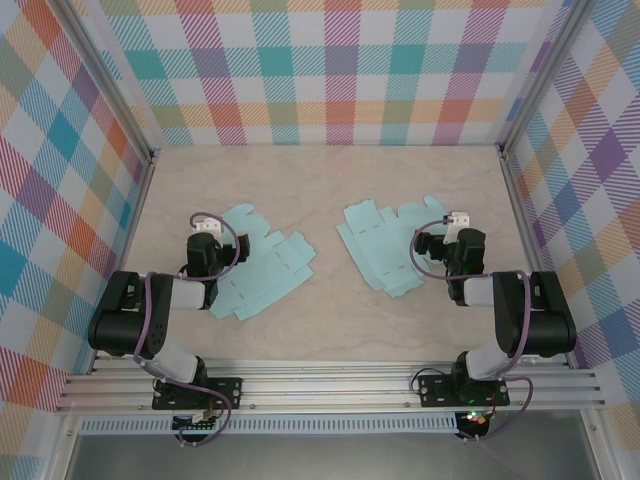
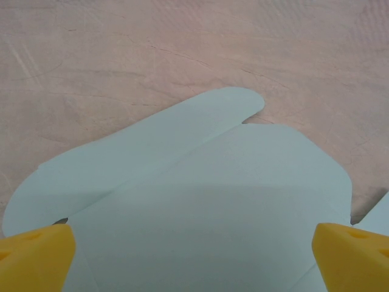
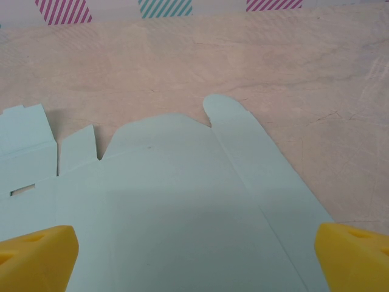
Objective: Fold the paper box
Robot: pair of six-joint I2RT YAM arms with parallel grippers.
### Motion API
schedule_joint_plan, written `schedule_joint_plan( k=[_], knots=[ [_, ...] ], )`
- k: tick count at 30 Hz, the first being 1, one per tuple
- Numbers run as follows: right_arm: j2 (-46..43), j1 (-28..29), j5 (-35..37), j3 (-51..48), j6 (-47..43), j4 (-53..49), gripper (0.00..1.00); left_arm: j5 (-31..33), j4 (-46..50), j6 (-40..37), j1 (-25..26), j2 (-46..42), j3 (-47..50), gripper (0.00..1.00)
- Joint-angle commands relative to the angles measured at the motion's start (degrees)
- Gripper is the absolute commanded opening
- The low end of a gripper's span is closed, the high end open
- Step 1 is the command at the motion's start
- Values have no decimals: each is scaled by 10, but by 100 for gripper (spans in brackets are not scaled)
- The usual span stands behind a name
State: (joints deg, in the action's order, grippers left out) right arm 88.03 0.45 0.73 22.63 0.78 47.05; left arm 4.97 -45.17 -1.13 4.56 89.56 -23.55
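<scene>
- Looks like square one of the fold. Seeing the left blank [image 1: 265, 270] and the right blank [image 1: 385, 250], both light-blue card, flat on the table [image 1: 330, 180], one in front of each arm and well apart.
- No raised crease or standing wall on either sheet, going by the overhead view, so calling the task basically unstarted.
- Finding the left pincer [image 2: 194, 252] spread wide and grasping nothing, low over the far-left part of the left blank, facing a long rounded flap [image 2: 182, 128].
- Same deal for the right pincer [image 3: 196, 254]: fully released, empty, over the right-hand side of the right blank, with a rounded tab [image 3: 222, 109] ahead and a small slot [image 3: 22, 191] off to the left.
- Can't tell whether the yellow fingertips [image 2: 36, 255] touch the card or just float above.
- Guessing the step in hand is lining up on a first flap to lift.
- Next move probably calls for sneaking one fingertip under a thin edge, fiddly with card this flat, then pinching and bending along the score line.
- Might also need the other pincer to pin the same sheet down against skating across the table.
- Worth watching for buckling off the score line instead of a clean bend.
</scene>
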Motion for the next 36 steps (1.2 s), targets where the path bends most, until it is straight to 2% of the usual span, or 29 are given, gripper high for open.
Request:
schedule_joint_plan(
  k=[1,8,16,19,22,25,29,33,36],
  knots=[
    [-1,3,-14,9,-5,6,99,-8,-7,-5,-8,2,-9,100],
    [-3,3,-9,9,-5,8,100,1,19,-2,-9,-12,-18,100],
    [-136,3,77,42,38,-195,100,23,159,12,-6,-141,-44,100],
    [-187,3,102,74,80,-307,100,19,230,57,-2,-198,-61,100],
    [-228,3,126,120,125,-448,100,-14,282,133,11,-250,-70,100],
    [-258,3,123,159,184,-588,100,-2,312,209,57,-300,-64,100],
    [-296,3,80,175,241,-716,100,76,335,301,177,-337,-55,100],
    [-345,3,59,154,263,-770,100,138,349,384,294,-302,-77,100],
    [-369,3,50,146,266,-798,100,144,360,426,354,-226,-122,100]
  ],
)
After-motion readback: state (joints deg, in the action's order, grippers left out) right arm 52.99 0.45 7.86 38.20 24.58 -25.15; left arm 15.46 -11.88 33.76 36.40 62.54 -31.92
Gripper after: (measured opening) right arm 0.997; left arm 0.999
